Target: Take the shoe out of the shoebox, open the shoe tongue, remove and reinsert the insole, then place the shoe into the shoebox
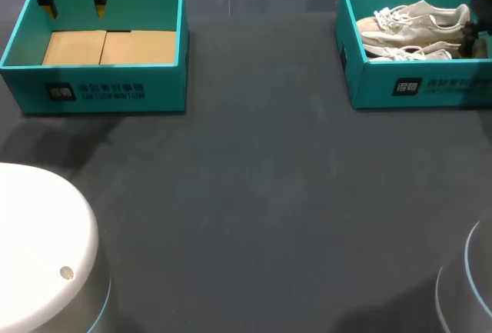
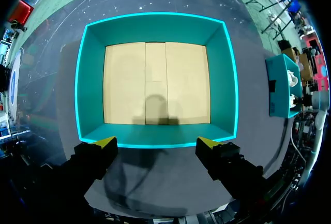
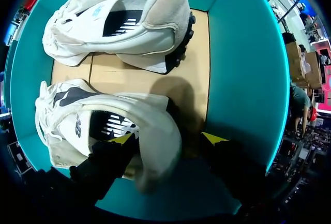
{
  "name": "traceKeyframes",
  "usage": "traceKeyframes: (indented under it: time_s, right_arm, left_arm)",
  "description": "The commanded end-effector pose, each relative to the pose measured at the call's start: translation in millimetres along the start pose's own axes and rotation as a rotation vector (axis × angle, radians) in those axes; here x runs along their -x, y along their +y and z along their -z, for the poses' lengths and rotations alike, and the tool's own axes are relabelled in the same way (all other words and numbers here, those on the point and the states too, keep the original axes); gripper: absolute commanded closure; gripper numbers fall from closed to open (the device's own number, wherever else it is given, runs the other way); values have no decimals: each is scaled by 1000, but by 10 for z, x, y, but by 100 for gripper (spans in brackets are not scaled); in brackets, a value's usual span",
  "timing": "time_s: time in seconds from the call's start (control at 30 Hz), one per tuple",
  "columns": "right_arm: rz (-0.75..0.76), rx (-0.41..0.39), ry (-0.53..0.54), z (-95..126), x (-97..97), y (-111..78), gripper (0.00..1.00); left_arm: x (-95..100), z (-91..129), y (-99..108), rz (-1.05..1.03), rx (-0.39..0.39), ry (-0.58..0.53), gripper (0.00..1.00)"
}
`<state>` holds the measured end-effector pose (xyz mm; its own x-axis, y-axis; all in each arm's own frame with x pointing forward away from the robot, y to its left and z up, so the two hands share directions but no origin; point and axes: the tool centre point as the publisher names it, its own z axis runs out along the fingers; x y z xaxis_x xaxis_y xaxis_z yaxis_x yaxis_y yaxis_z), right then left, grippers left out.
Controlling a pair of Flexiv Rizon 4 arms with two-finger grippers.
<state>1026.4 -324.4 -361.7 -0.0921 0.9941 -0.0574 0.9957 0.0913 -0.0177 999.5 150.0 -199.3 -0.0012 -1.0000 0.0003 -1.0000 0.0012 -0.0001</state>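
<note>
Two white sneakers lie on their sides in the teal shoebox [image 1: 384,79] at the back right: one shoe [image 1: 415,16] farther back, one [image 1: 407,54] nearer the front wall. My right arm [image 1: 478,21] hangs over this box. In the right wrist view my right gripper [image 3: 169,138] is open and straddles the heel of the nearer shoe [image 3: 103,113]: one finger inside its opening, the other outside, apart from the heel. The other shoe [image 3: 119,27] lies ahead of it. My left gripper [image 1: 74,8] [image 2: 158,142] is open, with nothing in it, above the front part of the left box.
A second teal shoebox [image 1: 108,91] [image 2: 155,27] with a bare cardboard floor stands at the back left. Dark table [image 1: 261,179] stretches between the boxes. White rounded bases sit at the front left [image 1: 38,248] and front right [image 1: 470,287].
</note>
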Motion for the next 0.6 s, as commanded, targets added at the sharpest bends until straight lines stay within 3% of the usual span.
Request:
traceKeyframes:
  time_s: [0.03, 0.3, 0.37, 0.47, 0.6]
  right_arm:
    - [2, -10, 6, -44, 4, 38, 20]
    - [10, -27, 13, -110, -10, 23, 24]
    - [9, -28, 14, -116, -10, 14, 30]
    - [7, -32, 15, -125, -11, 1, 50]
    - [3, -33, 14, -125, -14, -10, 59]
  left_arm:
    - [0, -1, -2, 0, 0, 0, 0]
    - [0, -1, -2, 0, 0, 0, 0]
    - [0, -1, -2, 0, 0, 0, 0]
    - [0, -1, -2, 0, 0, 0, 0]
    - [0, -1, -2, 0, 0, 0, 0]
